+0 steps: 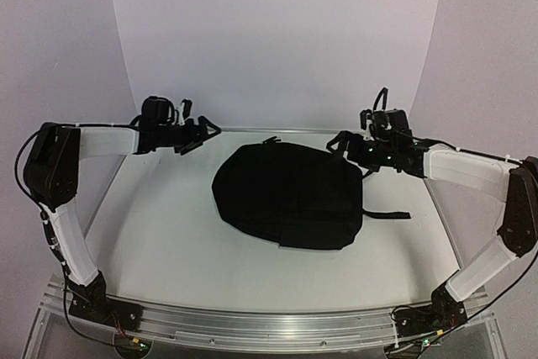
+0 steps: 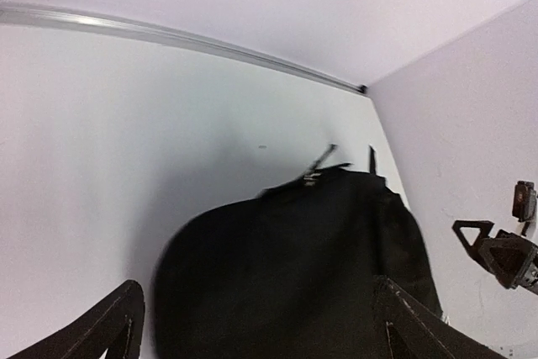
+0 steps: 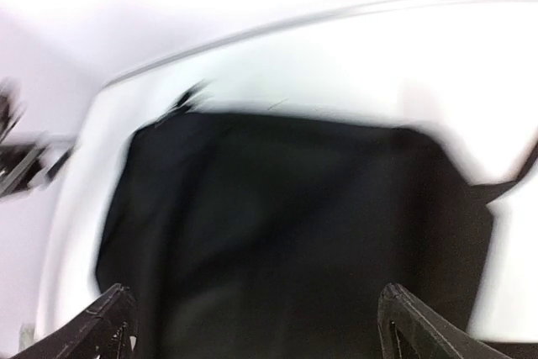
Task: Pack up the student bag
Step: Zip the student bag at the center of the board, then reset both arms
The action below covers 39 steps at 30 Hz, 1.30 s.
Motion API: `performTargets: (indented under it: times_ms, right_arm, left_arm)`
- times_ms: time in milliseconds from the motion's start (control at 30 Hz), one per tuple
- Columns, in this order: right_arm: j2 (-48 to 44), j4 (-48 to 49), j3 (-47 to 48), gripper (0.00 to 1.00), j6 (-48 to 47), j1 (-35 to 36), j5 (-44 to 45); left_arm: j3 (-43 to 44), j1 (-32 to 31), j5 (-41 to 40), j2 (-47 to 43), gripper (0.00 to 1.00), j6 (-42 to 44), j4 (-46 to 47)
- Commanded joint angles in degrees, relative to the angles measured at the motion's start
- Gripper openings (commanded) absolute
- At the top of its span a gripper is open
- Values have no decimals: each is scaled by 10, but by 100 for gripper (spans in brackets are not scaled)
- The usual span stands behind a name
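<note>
The student bag [image 1: 290,193], a large black fabric backpack, lies flat in the middle of the white table. It fills the lower part of the left wrist view [image 2: 294,266] and of the blurred right wrist view [image 3: 286,233]. My left gripper [image 1: 204,134] hangs open and empty above the table, just left of the bag's far left corner. My right gripper [image 1: 338,143] hangs open and empty just beyond the bag's far right corner. Neither touches the bag.
A loose black strap [image 1: 387,213] trails from the bag's right side across the table. A zipper pull [image 2: 318,166] sticks out at the bag's far end. White walls close in the table [image 1: 168,241] at the back and sides.
</note>
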Motion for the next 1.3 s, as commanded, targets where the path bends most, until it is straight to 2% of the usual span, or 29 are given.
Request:
performTargets:
  times_ms: [0, 233, 300, 533, 600, 833, 1000, 1267]
  right_arm:
    - [-16, -5, -5, 98, -56, -84, -2]
    - [-86, 21, -61, 98, -77, -210, -5]
    - [-112, 46, -83, 98, -81, -230, 3]
    - [-223, 203, -197, 98, -111, -243, 66]
    - [-268, 280, -247, 98, -121, -242, 77]
    - [-354, 475, -428, 98, -163, -243, 126]
    - [-378, 518, -484, 98, -175, -243, 132]
    - [-376, 522, -488, 98, -183, -243, 129]
  left_arm:
    - [-82, 103, -46, -87, 95, 19, -26]
    - [-184, 257, -88, -219, 100, 39, -34]
    - [-211, 276, -113, -250, 100, 49, -26]
    - [-359, 279, -276, -389, 100, 106, 96]
    - [-404, 279, -307, -423, 100, 115, 133]
    - [-537, 279, -355, -490, 100, 129, 225]
    - [-565, 279, -367, -508, 100, 136, 230]
    - [-575, 279, -364, -519, 100, 145, 238]
